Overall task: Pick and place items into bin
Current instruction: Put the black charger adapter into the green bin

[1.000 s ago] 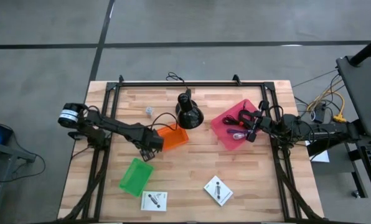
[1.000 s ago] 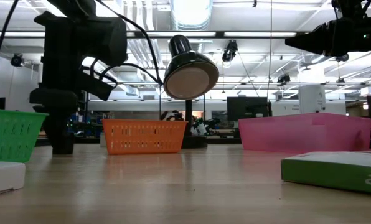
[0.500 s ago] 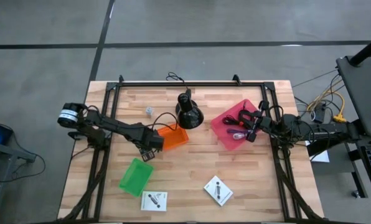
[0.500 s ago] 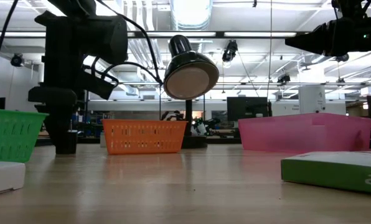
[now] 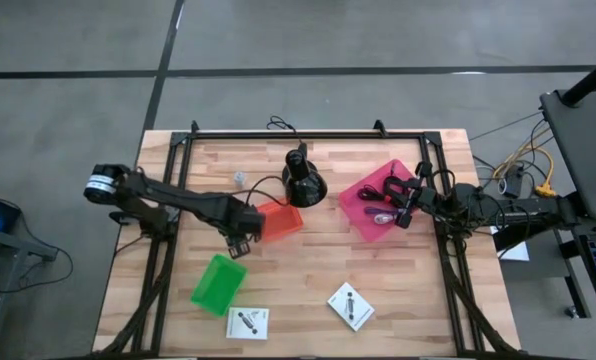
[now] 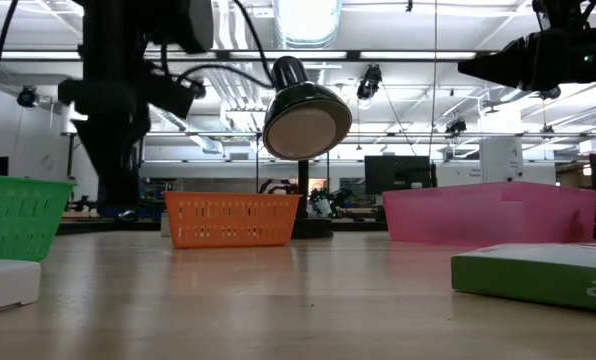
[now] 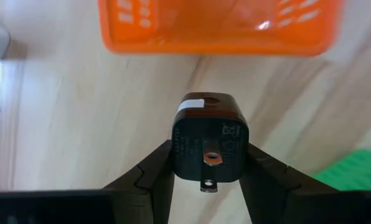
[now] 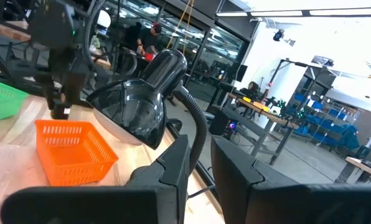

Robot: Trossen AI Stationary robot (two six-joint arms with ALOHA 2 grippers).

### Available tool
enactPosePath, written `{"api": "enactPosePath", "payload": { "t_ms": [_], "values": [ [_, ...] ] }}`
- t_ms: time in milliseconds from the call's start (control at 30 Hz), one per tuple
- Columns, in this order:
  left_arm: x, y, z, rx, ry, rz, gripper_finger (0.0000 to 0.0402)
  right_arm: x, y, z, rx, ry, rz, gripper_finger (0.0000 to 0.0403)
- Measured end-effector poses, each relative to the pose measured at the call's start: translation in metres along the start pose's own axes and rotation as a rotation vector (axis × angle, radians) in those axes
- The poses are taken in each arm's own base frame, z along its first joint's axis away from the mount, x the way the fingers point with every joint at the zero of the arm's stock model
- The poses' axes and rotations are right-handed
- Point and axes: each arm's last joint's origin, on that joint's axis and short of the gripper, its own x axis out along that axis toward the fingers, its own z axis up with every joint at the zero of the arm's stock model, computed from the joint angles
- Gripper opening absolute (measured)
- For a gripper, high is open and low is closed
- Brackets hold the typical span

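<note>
The left tool (image 7: 205, 180), which half a second ago stood low on the worktop (image 5: 308, 270), is now raised clear of it, clamped on a small black plug adapter (image 7: 207, 146), with the orange basket (image 5: 281, 220) just ahead of its fingers. This suggests the pick is done and the drop into a basket remains. The right tool (image 5: 406, 203) waits above the pink bin (image 5: 363, 192), fingers slightly parted, empty.

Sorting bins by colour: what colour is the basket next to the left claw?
Orange, clearest in the left wrist view.
</note>
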Motion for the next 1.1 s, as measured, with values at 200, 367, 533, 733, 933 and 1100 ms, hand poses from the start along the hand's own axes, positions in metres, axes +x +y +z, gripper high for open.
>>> {"api": "enactPosePath", "payload": {
  "t_ms": [200,367,533,733,933,1100],
  "values": [
    [-0.029,-0.001,0.001,0.007,-0.097,-0.079,0.0134,0.000,0.000,0.000,-0.017,0.003,0.001,0.0057],
    [-0.048,-0.004,-0.008,0.037,-0.164,-0.128,0.0134,0.000,0.000,-0.001,-0.018,0.006,0.003,0.0057],
    [-0.060,-0.017,-0.020,0.088,-0.180,-0.211,0.0134,0.000,0.000,-0.001,-0.019,0.007,0.003,0.0057],
    [-0.067,-0.036,-0.036,0.056,-0.173,-0.271,0.0134,0.001,0.001,-0.001,-0.019,0.008,0.004,0.0057],
    [-0.070,-0.056,-0.057,-0.068,-0.093,-0.337,0.0135,0.001,0.001,-0.001,-0.019,0.008,0.004,0.0057],
    [-0.070,-0.068,-0.072,-0.151,-0.052,-0.347,0.0147,0.001,0.001,-0.001,-0.019,0.008,0.004,0.0057]
  ]
}}
